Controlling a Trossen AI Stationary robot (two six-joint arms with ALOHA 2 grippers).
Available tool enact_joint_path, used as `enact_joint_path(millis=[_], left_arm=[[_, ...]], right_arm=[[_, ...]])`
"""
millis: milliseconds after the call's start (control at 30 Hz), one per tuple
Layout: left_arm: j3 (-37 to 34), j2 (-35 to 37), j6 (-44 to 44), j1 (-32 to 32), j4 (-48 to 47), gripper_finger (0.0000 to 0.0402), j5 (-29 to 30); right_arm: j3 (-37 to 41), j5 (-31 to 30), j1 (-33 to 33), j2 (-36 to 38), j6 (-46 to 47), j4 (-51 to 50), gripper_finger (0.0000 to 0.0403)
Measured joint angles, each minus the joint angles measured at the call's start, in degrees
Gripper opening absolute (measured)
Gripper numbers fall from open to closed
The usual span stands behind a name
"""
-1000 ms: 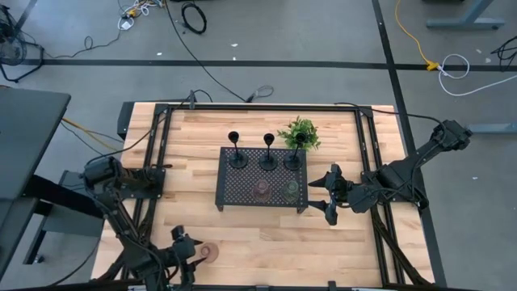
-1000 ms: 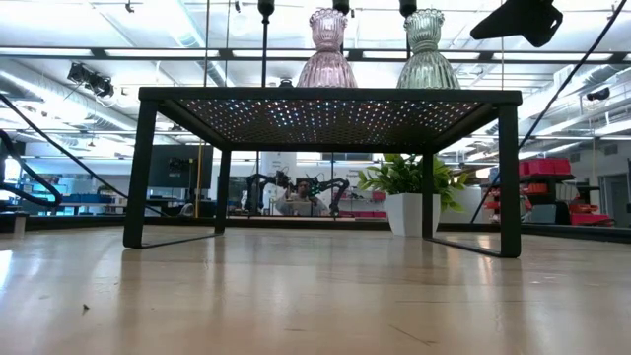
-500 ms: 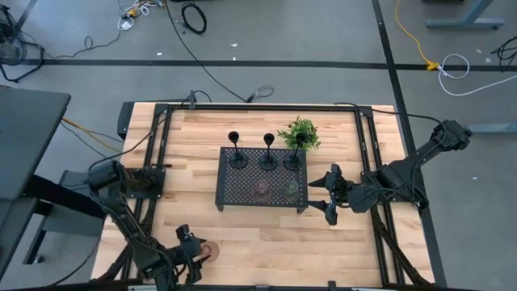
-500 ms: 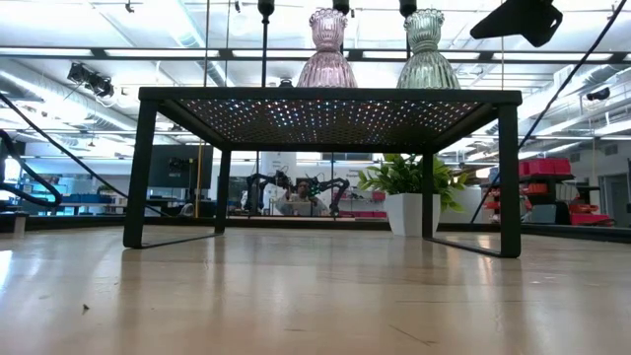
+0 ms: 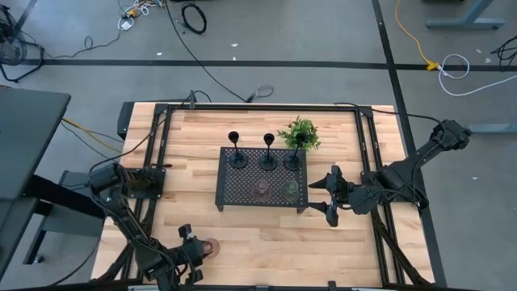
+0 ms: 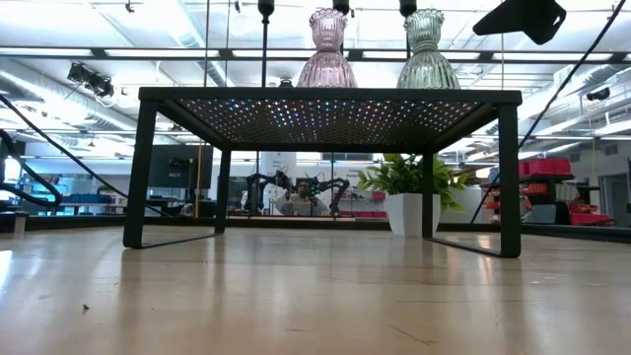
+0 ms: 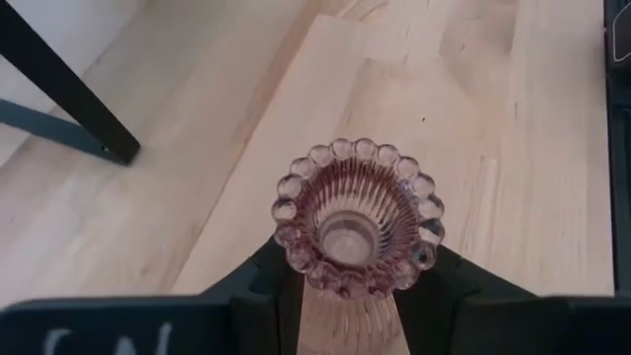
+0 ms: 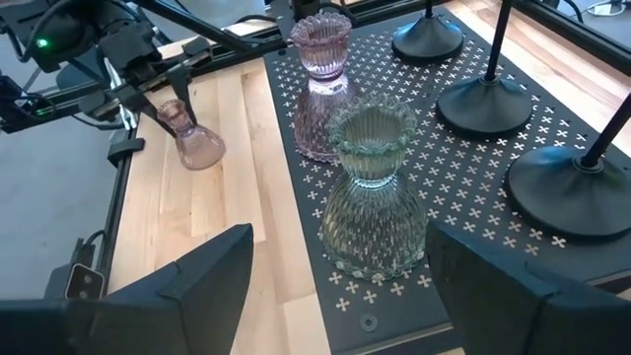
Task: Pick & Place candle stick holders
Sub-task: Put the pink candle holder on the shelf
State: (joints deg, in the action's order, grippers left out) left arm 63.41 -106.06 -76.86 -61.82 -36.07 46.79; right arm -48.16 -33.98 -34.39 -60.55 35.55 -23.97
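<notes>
A pinkish candle stick holder [image 5: 212, 248] stands upright on its base on the wood near the table's front edge, left of centre. My left gripper [image 5: 202, 249] is shut on it. On the black perforated tray [image 5: 242, 187] stand three slim black stemmed holders [image 5: 268, 155] in the far row. In the near row are a second pinkish holder [image 5: 262, 190] and an olive-green one [image 5: 291, 190]. My right gripper [image 5: 325, 196] waits open just right of the tray, and the olive-green holder [image 8: 373, 187] stands ahead of its fingers. My left gripper pinches the pinkish holder's narrow neck [image 7: 296, 268], just under the beaded rim [image 7: 357, 153], between its two fingers [image 7: 264, 296]. The fingers come slanting down from the table's left. The holder stays upright with its base [image 8: 200, 150] on the table.
A small leafy plant [image 5: 299, 132] stands behind the tray's far right corner. Black frame rails [image 5: 157, 153] run along the table's left, far and right sides. Bare wood lies between the tray and the front edge.
My left gripper has moved toward the table's right edge, up to the pinkish holder by the front edge. The holder has stayed standing in its place.
</notes>
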Motion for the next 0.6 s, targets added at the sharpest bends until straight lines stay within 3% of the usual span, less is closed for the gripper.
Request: enact_joint_path(millis=[267,433,600], left_arm=[[0.12,1.23,0.46,0.15,-0.31,0.0124,1.28],[1.73,4.16,3.65,0.26,-0.17,0.0124,6.86],[4.73,7.74,9.33,2.21,-0.23,0.0124,8.46]], right_arm=[[0.00,0.22,0.00,-0.02,0.00,-0.04,0.0297],[0.00,0.16,0.00,-0.02,0.00,-0.04,0.0297],[0.00,0.04,0.00,-0.02,0.00,-0.07,0.0297]])
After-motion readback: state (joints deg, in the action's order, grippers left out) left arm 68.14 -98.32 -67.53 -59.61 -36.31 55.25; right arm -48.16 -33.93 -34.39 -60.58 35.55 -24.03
